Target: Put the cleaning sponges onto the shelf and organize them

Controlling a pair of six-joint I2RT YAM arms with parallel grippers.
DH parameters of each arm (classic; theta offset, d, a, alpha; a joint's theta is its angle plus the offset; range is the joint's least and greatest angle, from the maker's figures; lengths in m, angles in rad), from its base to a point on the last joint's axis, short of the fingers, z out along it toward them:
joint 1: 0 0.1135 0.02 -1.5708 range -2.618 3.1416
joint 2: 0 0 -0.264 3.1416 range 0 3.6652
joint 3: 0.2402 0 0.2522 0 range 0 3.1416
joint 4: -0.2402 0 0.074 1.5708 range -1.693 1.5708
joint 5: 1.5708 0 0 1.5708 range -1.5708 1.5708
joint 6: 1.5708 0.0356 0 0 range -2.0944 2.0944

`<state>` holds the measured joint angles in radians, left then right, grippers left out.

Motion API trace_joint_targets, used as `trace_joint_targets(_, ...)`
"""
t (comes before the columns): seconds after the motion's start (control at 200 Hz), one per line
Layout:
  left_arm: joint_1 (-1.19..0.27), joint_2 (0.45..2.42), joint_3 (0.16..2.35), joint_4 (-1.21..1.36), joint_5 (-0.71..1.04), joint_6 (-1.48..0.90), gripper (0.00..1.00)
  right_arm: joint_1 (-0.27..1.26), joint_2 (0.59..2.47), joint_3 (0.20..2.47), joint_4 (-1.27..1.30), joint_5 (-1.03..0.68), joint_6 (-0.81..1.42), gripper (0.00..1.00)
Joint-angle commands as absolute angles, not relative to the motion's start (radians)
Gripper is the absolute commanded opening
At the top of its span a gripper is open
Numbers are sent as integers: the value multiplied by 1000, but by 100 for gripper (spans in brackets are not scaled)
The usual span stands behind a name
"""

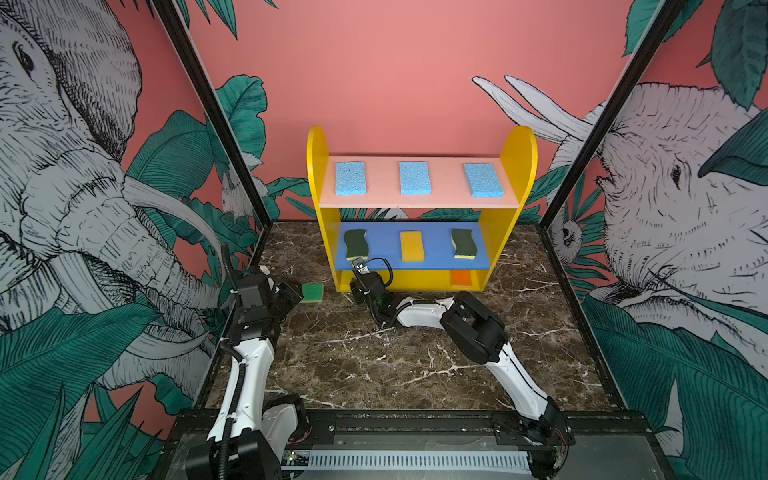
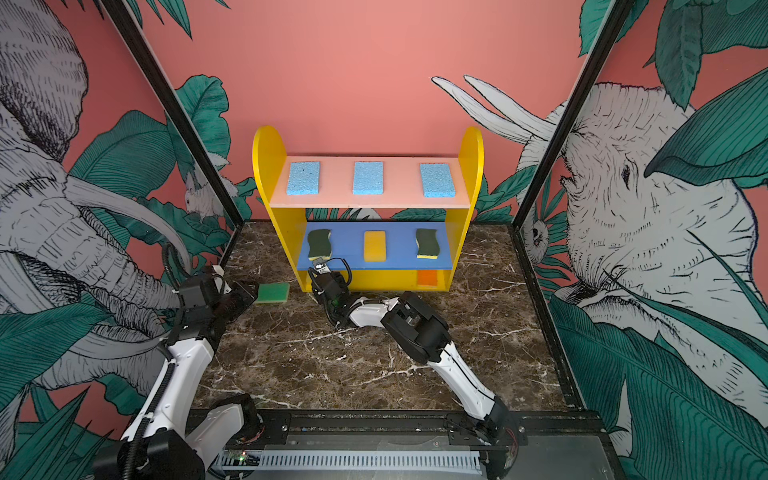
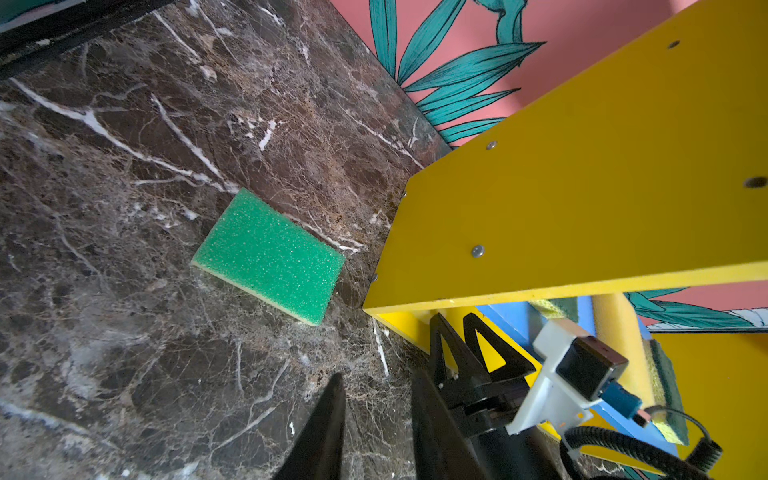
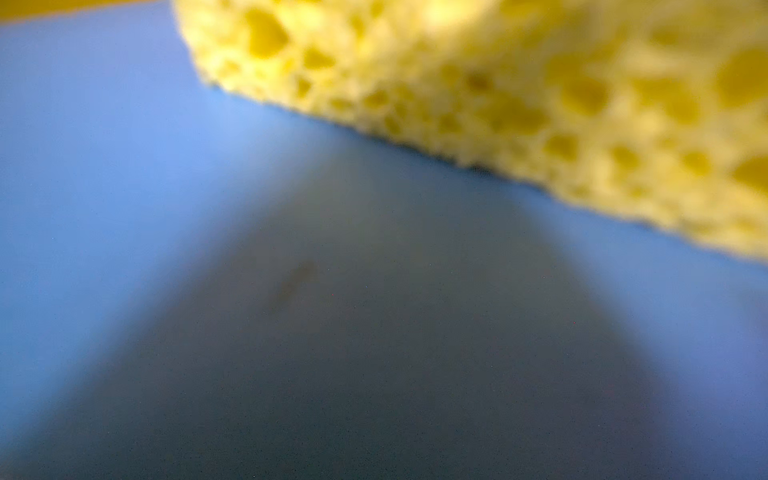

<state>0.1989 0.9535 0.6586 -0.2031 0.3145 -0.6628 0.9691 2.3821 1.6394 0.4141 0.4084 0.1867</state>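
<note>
The left gripper holds its jaws narrowly parted and empty near the green sponge on the desk, while I cannot tell how the right gripper jaws stand inside the shelf.

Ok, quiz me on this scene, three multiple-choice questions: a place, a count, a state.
1. Where is the green sponge? A) on the blue middle board B) on the table, left of the shelf C) on the yellow base
2. How many light-blue sponges sit on the pink top board? A) two B) four C) three
3. How is the left gripper? A) open, empty B) shut on the green sponge C) shut, empty
Answers: B, it lies on the table; C, three in a row; A, bare table shows between its fingers.
</note>
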Motion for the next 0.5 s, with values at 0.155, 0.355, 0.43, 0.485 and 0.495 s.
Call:
trace_joint_targets(0.155,203,933,644,-187,321,-672,30,987,2418,1643,379,412,148,54)
trace_joint_targets(0.355,202,937,649,-184,322,-672,30,988,2425,1667,344,419,146,53)
trace_joint_targets(0.43,202,936,650,-184,321,-673,30,989,2434,1690,313,423,149,52)
trace_joint_targets(0.485,202,936,653,-185,321,-673,30,988,2437,1699,304,423,150,51)
trace_joint_targets(0.495,202,936,653,-185,321,-673,30,988,2437,1700,305,423,149,51)
